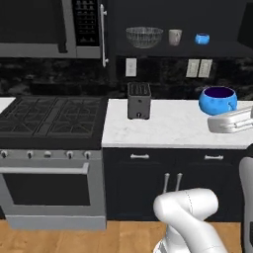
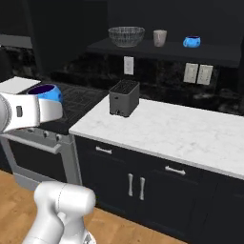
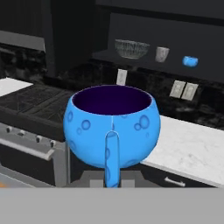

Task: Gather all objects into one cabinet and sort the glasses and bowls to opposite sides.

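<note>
Gripper (image 3: 112, 177) fingers are pinched on the handle of a round bright blue bowl with a dark inside (image 3: 112, 129), which is held upright, mouth upward and handle toward the hand, well short of the black wall cabinet shelf (image 3: 144, 61). On that shelf stand a clear ribbed glass bowl (image 3: 131, 48), beige cup (image 3: 162, 54) and second blue bowl (image 3: 190, 61). With so narrow a grip, the bowl could swing or slip; the shelf edge could be struck if approached low.

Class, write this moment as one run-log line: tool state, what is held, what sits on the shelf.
tool: shut on blue bowl | shelf: clear bowl, beige cup, second blue bowl | counter: toaster
</note>
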Motion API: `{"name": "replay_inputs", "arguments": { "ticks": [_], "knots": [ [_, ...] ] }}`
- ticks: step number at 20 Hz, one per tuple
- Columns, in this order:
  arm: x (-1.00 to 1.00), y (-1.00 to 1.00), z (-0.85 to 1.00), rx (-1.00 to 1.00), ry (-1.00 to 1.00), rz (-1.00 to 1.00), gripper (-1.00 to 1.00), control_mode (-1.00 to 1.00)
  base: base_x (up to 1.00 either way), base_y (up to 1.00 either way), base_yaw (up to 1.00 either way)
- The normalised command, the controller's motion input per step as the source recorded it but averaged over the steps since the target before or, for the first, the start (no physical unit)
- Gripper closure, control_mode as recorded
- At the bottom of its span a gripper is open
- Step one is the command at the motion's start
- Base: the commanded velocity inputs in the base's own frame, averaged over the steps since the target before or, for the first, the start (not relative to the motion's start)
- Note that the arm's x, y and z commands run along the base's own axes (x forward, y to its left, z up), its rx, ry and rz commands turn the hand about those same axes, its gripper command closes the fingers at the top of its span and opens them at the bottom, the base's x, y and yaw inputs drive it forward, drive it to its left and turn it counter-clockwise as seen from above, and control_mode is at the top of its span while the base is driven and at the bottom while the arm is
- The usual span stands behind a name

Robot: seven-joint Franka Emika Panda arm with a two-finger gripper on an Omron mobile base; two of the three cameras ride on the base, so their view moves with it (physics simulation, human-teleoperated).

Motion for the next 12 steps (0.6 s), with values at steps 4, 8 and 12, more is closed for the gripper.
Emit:
{"name": "replay_inputs", "arguments": {
  "ticks": [4,8,12],
  "knots": [
    [0.00,0.00,0.00,0.00,0.00,0.00,1.00,1.00,0.54,0.09,-0.42],
    [0.00,0.00,0.00,0.00,0.00,0.00,1.00,1.00,0.41,-0.23,-0.34],
    [0.00,0.00,0.00,0.00,0.00,0.00,1.00,1.00,0.44,-0.21,-0.26]
  ]
}}
